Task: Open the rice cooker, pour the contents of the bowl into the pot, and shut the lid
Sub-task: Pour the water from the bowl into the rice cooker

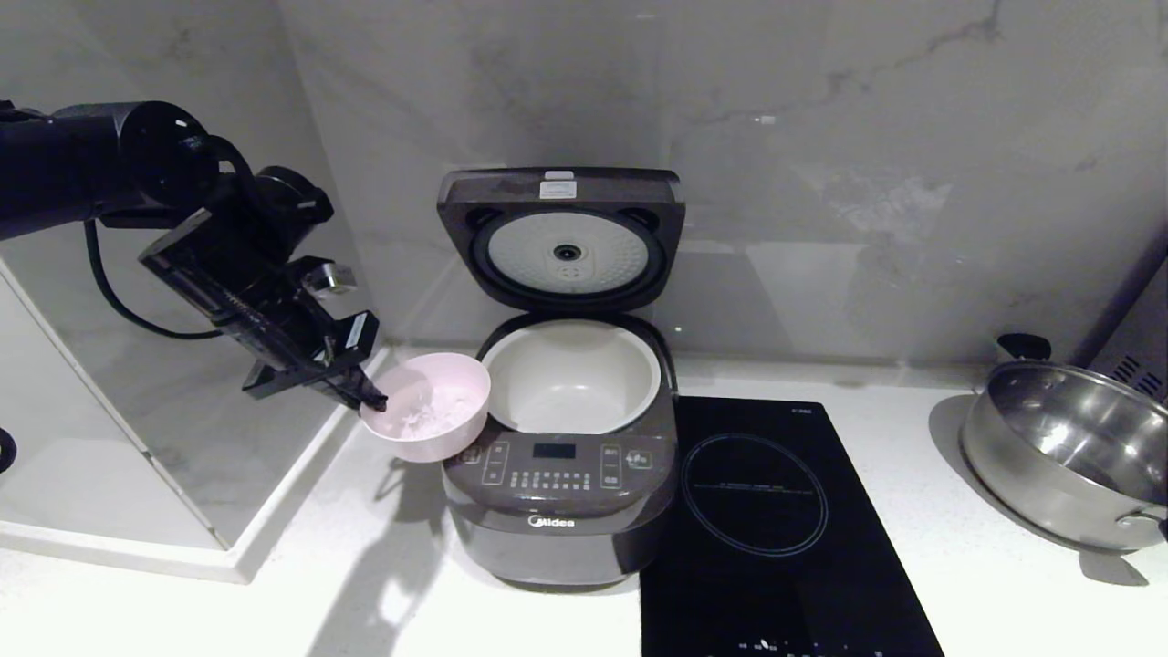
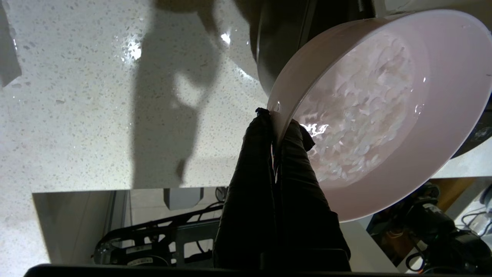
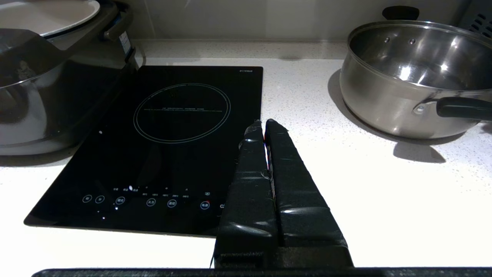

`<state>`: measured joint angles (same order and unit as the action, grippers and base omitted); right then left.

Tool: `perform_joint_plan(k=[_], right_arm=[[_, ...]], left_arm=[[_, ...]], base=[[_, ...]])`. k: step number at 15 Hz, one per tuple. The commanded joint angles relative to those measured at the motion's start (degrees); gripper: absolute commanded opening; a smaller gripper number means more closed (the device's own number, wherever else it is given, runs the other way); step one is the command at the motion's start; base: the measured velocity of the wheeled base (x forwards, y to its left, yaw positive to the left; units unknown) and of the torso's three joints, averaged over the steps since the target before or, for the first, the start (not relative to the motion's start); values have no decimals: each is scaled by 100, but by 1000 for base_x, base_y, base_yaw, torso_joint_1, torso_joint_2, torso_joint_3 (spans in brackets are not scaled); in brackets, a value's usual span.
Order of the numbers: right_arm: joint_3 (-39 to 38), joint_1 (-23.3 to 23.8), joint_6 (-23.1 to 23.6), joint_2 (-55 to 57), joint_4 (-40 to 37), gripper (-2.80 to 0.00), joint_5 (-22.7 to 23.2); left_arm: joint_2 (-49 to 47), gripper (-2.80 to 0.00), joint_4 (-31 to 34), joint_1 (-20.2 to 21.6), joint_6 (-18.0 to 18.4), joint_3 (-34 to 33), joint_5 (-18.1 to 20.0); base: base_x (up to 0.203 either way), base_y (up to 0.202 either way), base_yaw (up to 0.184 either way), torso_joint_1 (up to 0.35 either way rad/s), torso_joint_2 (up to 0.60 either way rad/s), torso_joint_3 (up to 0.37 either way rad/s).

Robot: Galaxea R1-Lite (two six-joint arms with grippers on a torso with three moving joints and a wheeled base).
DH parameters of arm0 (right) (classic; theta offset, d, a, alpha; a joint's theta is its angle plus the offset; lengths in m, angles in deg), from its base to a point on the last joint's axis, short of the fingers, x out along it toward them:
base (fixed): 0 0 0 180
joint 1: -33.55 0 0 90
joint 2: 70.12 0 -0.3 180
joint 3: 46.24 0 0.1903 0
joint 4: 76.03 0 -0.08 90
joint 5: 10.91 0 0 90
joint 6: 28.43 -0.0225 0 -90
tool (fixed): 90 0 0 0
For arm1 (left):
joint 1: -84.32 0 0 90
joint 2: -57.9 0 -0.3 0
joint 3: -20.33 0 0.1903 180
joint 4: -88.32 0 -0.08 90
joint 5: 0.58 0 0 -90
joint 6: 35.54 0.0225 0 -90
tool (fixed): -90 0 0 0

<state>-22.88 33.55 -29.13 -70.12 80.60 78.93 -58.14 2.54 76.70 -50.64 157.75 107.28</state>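
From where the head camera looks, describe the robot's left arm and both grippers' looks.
The left arm is matte black, built of rounded cylindrical segments, with a black cable looping beneath it. The left gripper has a boxy black body and a silver knob. Both it and the right gripper have long, tapering fingers in a wrinkled black covering.

Dim, cool indoor light from above. Hard arm-shaped shadow across the speckled countertop (image 2: 77, 115); glare spots beside it. Bright highlights inside the steel pan (image 3: 415, 73). Sheen on the wet contents (image 2: 357, 115). Black hob (image 1: 766, 511) mirror-dark. Focus sharp throughout.
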Motion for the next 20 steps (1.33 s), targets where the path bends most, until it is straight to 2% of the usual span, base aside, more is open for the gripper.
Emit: perform_joint_plan(k=[1, 8, 15, 20], right_arm=[[0, 0, 0, 0, 0, -280, -2], [0, 0, 0, 0, 0, -280, -2], [0, 0, 0, 0, 0, -280, -2], [0, 0, 0, 0, 0, -280, -2]], left_arm=[[29, -280, 16, -20, -11, 12, 16], [-99, -280, -389, -223, -364, 64, 60], [-173, -280, -509, -390, -398, 91, 60], [-182, -280, -920, -541, -763, 91, 69]], base=[[0, 0, 0, 0, 0, 0], [0, 0, 0, 0, 0, 0], [0, 0, 0, 0, 0, 0], [0, 0, 0, 0, 0, 0]])
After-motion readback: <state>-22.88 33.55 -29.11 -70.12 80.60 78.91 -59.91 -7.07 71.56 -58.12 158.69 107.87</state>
